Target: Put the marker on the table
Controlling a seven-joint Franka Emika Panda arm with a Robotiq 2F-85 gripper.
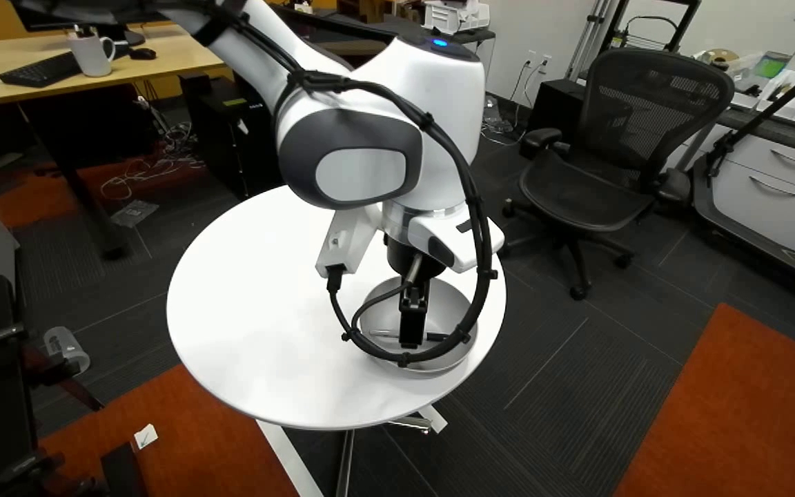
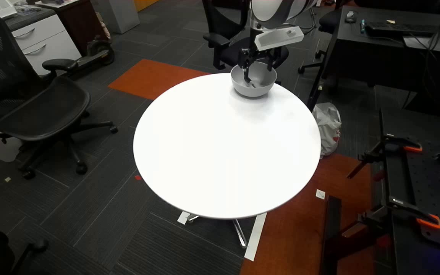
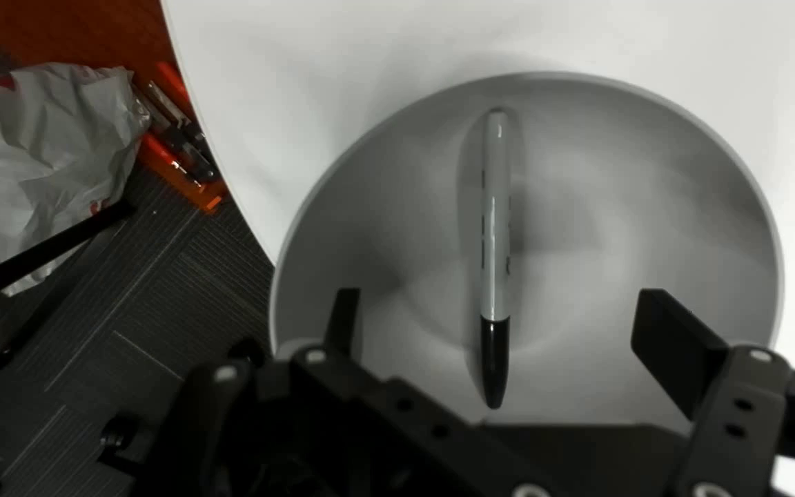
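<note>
A slim, glossy marker (image 3: 496,228) lies in the round bowl (image 3: 618,221) — claw (image 3: 501,314) parted.

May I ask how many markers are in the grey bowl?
1: a grey marker with a black end lies inside the bowl. In the wrist view, the open gripper hides part of the bowl, so another may be missed.

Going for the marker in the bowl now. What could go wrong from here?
The open gripper might nudge the bowl, which sits close to the edge of the table; it could slide off. The marker, thin and lying on the bowl's curved inside, may slip as the gripper closes. Carried out too low, it could catch the bowl and drag it along.
</note>
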